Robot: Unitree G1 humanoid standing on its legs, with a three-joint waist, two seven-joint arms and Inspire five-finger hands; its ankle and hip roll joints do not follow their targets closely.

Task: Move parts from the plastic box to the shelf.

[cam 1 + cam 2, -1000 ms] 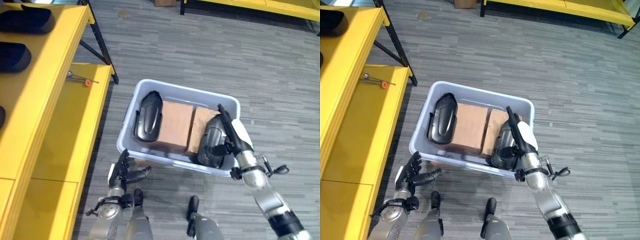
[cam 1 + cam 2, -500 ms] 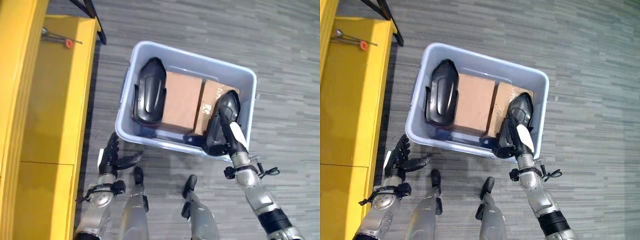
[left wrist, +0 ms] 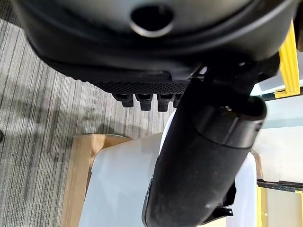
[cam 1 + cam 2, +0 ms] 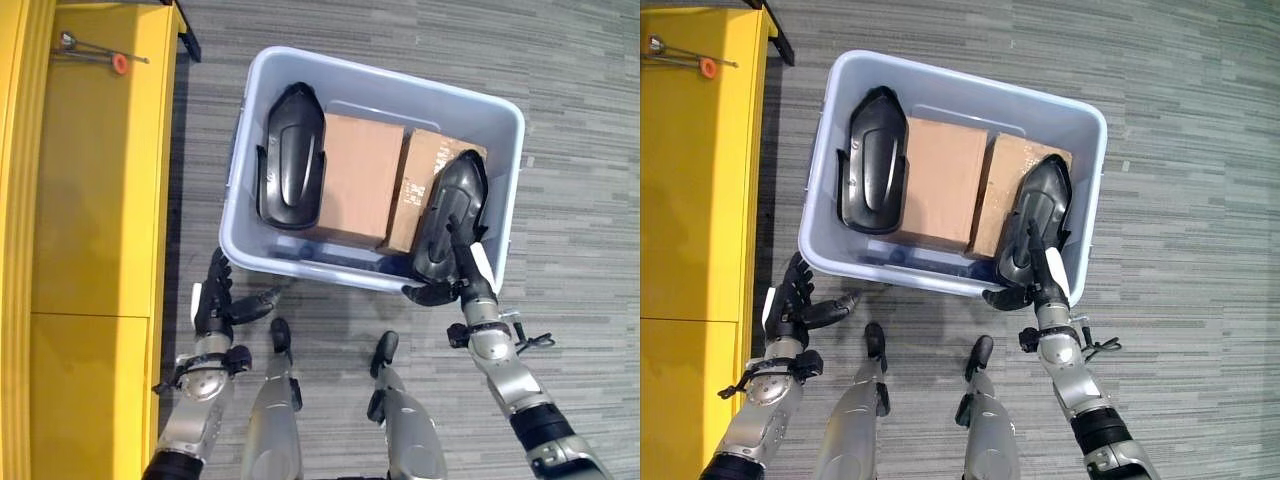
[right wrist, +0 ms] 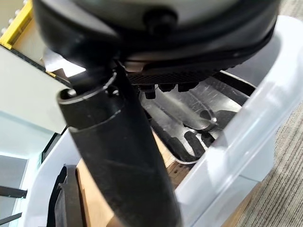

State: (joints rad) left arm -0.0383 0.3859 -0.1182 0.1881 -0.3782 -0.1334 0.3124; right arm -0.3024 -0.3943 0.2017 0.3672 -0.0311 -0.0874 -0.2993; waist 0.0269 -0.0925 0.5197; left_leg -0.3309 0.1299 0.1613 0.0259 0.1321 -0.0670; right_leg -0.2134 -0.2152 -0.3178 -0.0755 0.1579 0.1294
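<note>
A pale blue plastic box (image 4: 512, 112) stands on a cardboard box and holds two glossy black moulded parts. One part (image 4: 290, 170) lies at the box's left. The other part (image 4: 456, 205) leans at its right, also seen in the right wrist view (image 5: 189, 113). My right hand (image 4: 463, 268) reaches over the near rim with straight fingers hovering over the right part's near end and the thumb spread to the side. My left hand (image 4: 214, 304) hovers open outside the box's near left corner, touching nothing. The yellow shelf (image 4: 100, 200) runs along the left.
Two brown cardboard boxes (image 4: 360, 175) (image 4: 428, 175) sit between the black parts. A screwdriver with an orange-red handle (image 4: 100, 58) lies on the shelf's far end. Grey plank floor surrounds the box, with room to its right.
The camera has tipped downward, so the whole picture has shifted. My right hand has come down towards the right black part. My left hand stays open by the box's near left corner.
</note>
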